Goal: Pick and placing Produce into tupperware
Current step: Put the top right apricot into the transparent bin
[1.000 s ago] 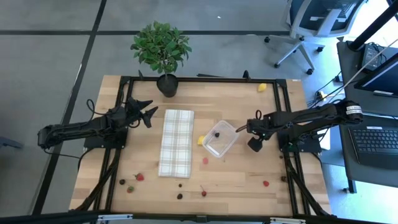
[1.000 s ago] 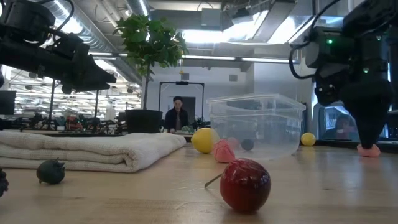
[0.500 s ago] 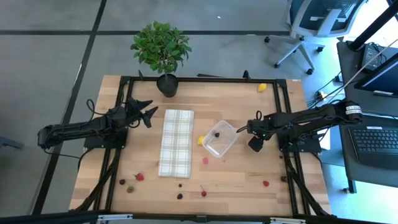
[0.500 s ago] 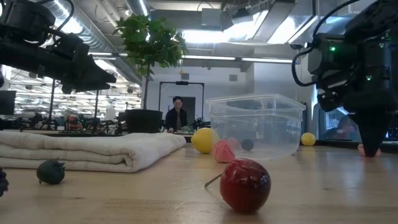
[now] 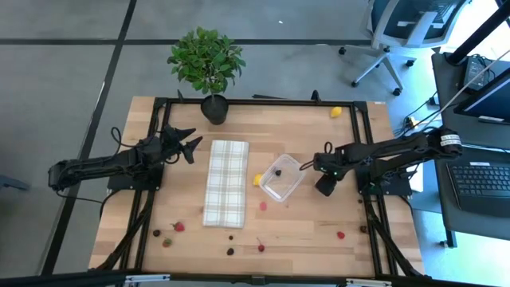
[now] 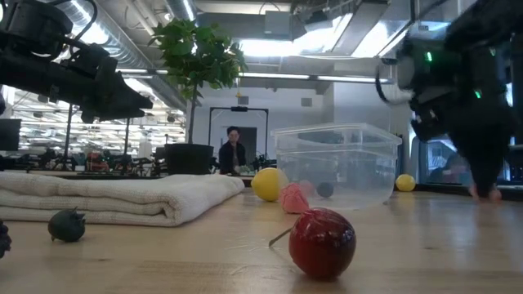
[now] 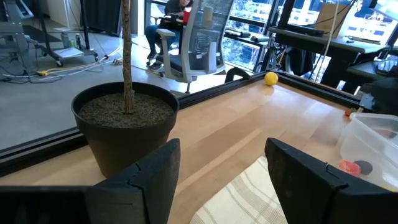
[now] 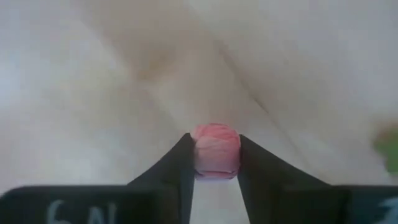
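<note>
The clear tupperware (image 5: 282, 177) stands at mid-table with a dark piece (image 5: 279, 171) inside. My right gripper (image 5: 324, 187) points down just right of it, shut on a small pink piece of produce (image 8: 215, 149). More produce lies loose: a yellow piece (image 5: 257, 179) and a pink one (image 5: 263, 206) by the container, a red cherry-like piece (image 6: 323, 241) near the front, and others along the near edge. My left gripper (image 5: 187, 145) hangs open above the table left of the checked cloth (image 5: 225, 182), holding nothing. My right gripper pinches the pink piece by its two opposite sides (image 8: 199, 152) between the two fingers, at their free ends. The fingers come from above, pointing down. Whether the piece is clear of the table I cannot tell.
A potted plant (image 5: 206, 62) stands at the far edge behind the cloth. A yellow piece (image 5: 335, 112) lies at the far right corner, a red one (image 5: 341, 235) near the front right. A person (image 6: 233, 151) sits in the room behind the table.
My right gripper has shut on the pink piece beside the tupperware, staying about where it was. My left arm has kept still.
</note>
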Available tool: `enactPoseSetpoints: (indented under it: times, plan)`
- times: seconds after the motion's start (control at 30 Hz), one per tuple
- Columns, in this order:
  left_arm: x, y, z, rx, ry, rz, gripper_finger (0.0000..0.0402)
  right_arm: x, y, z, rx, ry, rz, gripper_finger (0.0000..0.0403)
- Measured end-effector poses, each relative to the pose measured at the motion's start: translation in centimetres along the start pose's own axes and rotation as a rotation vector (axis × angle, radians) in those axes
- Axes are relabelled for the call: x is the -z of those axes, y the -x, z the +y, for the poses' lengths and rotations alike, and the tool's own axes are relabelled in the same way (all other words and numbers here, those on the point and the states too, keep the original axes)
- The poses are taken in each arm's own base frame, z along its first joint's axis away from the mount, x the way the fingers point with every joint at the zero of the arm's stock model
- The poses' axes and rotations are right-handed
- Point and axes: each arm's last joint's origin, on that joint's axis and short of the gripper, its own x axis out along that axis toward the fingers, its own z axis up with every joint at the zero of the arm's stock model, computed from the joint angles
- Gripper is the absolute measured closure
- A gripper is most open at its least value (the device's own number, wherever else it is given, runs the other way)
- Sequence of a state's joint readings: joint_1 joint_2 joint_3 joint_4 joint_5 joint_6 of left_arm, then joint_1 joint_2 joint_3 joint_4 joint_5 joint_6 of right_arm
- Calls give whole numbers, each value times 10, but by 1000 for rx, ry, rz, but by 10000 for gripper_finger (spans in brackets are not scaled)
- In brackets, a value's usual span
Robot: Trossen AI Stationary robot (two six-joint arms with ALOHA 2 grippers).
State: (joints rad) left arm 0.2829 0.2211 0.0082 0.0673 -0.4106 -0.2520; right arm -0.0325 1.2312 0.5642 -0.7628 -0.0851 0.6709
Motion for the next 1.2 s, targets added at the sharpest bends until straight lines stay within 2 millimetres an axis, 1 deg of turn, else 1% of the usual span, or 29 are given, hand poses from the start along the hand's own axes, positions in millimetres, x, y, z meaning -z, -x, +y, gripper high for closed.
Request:
enactPoseSetpoints:
  times: [0.07, 0.13, 0.3, 0.43, 0.53, 0.6, 0.67, 0.7, 0.77, 0.83, 0.93, 1.03, 1.1, 1.2]
  plan:
    - [0, 0, 0, 0, 0, 0, 174, -8, 11, 7, -18, 26, -37, 312]
    - [0, 0, 0, 0, 0, 0, 174, -19, 27, 17, -52, 48, -97, 313]
    - [0, 0, 0, 0, 0, 0, 174, -45, 76, 40, -149, 93, -262, 312]
    - [0, 0, 0, 0, 0, 0, 174, -60, 115, 56, -220, 150, -380, 312]
    - [0, 0, 0, 0, 0, 0, 174, -74, 134, 69, -233, 223, -435, 312]
    - [0, 0, 0, 0, 0, 0, 174, -88, 140, 80, -223, 272, -445, 311]
    - [0, 0, 0, 0, 0, 0, 174, -101, 138, 90, -196, 308, -419, 311]
    - [0, 0, 0, 0, 0, 0, 174, -108, 134, 95, -171, 325, -385, 311]
    - [0, 0, 0, 0, 0, 0, 174, -119, 119, 102, -111, 347, -288, 311]
    - [0, 0, 0, 0, 0, 0, 174, -127, 98, 106, -50, 371, -182, 311]
    - [0, 0, 0, 0, 0, 0, 174, -135, 65, 112, 5, 417, -79, 311]
    - [0, 0, 0, -1, -2, 4, 174, -140, 40, 117, 32, 437, -21, 311]
    - [0, 0, 0, -1, -2, 4, 174, -142, 29, 119, 42, 454, 2, 311]
    - [0, 0, 0, -1, -2, 4, 174, -145, 19, 121, 45, 477, 8, 311]
